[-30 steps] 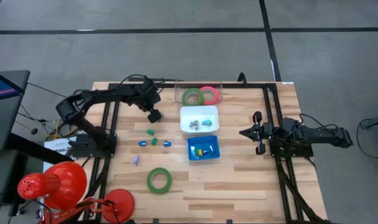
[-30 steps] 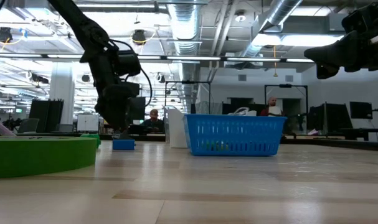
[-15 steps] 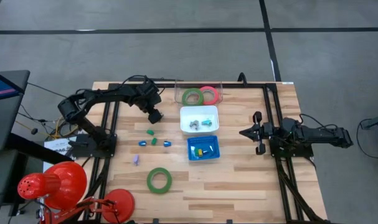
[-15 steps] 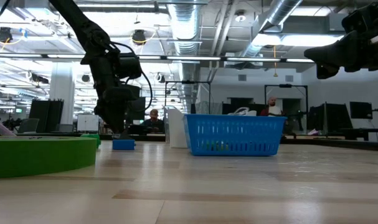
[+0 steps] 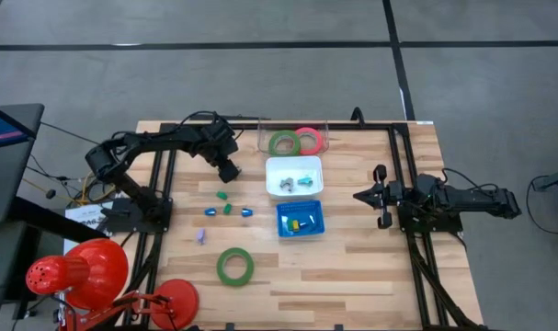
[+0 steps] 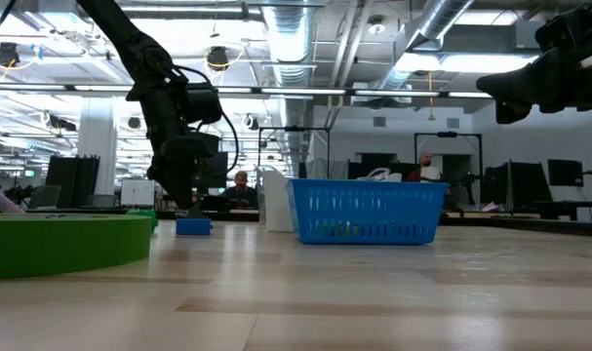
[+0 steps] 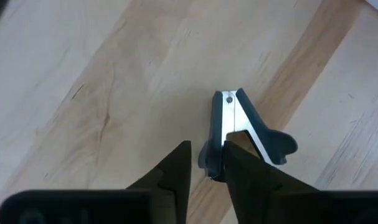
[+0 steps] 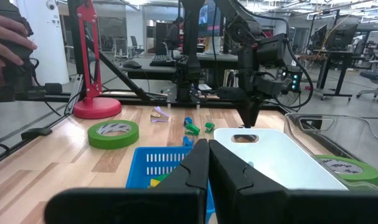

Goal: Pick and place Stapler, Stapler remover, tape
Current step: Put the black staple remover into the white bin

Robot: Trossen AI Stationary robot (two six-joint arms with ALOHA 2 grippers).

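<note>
Gripping looks like the step in hand: the left gripper (image 7: 206,163) is down at the table, its two fingers narrowed around one dark wing of the staple remover (image 7: 241,134), though whether they pinch it or are a hair short I cannot tell. In the high view that gripper (image 5: 228,171) sits at about nine o'clock from the white tray (image 5: 294,176), near the clear bin holding a green tape ring (image 5: 283,142) and a pink tape ring (image 5: 307,140); another green tape ring (image 5: 234,266) lies well apart at six o'clock. The remover probably handles as light and stiff, with smooth plastic wings and slick metal claws, so it could twist or slip; a hold across the wing's thick middle seems safer than the tips. The right gripper (image 5: 381,195), fingers pressed together, waits at three o'clock from the blue basket (image 5: 300,219).
</note>
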